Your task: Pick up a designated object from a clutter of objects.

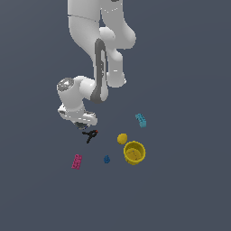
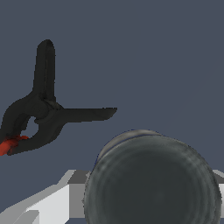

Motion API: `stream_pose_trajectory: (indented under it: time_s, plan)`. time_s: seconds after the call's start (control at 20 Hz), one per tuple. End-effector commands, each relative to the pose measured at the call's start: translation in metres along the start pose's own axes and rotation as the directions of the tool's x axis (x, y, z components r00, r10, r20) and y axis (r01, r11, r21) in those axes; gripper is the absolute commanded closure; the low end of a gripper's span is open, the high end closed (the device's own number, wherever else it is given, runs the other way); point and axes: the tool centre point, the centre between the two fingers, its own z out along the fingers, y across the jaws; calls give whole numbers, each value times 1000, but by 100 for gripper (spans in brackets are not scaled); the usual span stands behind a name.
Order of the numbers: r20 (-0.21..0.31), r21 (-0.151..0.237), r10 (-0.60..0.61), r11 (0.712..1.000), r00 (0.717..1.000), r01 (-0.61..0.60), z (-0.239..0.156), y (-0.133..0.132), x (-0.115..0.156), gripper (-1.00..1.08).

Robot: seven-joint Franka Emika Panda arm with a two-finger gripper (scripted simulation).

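One target matters to me: the dark grey round object (image 2: pixel 151 179), which fills the wrist view right at the gripper (image 1: pixel 81 125). In the exterior view the hand sits low over it, just beside the black red-tipped clamp (image 1: pixel 90 135), so the object itself is hidden there. I cannot tell whether the claw is released or clenched; only pale finger parts flank the object. To do this well, I'd keep the fingers centred either side of it, close squarely, stay off the clamp, then lift straight up.
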Motion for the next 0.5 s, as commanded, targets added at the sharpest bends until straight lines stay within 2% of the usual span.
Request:
stream_pose_trajectory:
  time_s: [0.0,0.45]
  plan:
    - [-2,0,0,1000,1000,0,-13,-7,5,108]
    - [-1,-2,0,1000,1000,0,-82,-45,28,108]
